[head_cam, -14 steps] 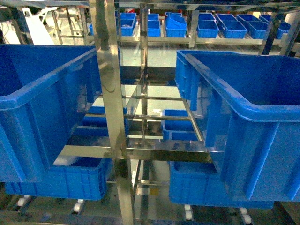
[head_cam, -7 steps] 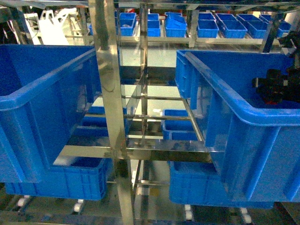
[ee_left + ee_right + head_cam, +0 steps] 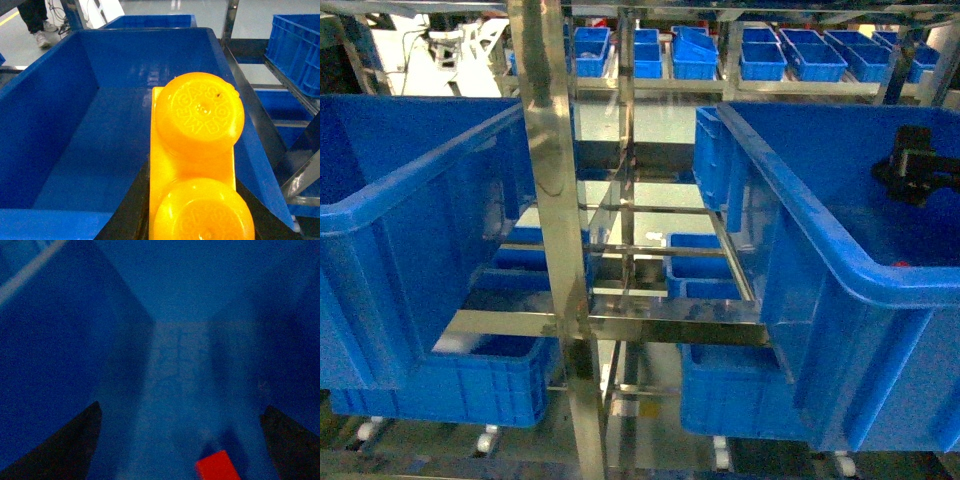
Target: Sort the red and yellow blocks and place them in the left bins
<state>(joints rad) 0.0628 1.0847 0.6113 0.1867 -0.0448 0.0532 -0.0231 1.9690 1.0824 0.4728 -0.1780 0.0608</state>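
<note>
Left gripper: clamped on yellow block, dark fingers just visible either side at bottom of left wrist frame. Block fills centre-bottom, two round studs up, held above open blue crate; crate floor bare as far as visible, nothing dropped in yet. Not visible in head view, so cannot tell which crate of the rack that is.

Right gripper: spread apart, holding nothing, two dark fingertips at lower left and lower right corners of right wrist frame. Red block at bottom centre, between the fingertips, apparently lying on the blue floor; contact not confirmable, frame dim and blurred. In head view, dark arm hardware at upper right inside right-hand crate, small red speck near its near rim at right edge, probably same red block.

Progress judgement: late. Yellow grasped and positioned over a bin, release pending. Red just released, sits in right-side crate. Only red block apparently delivered so far.
</note>
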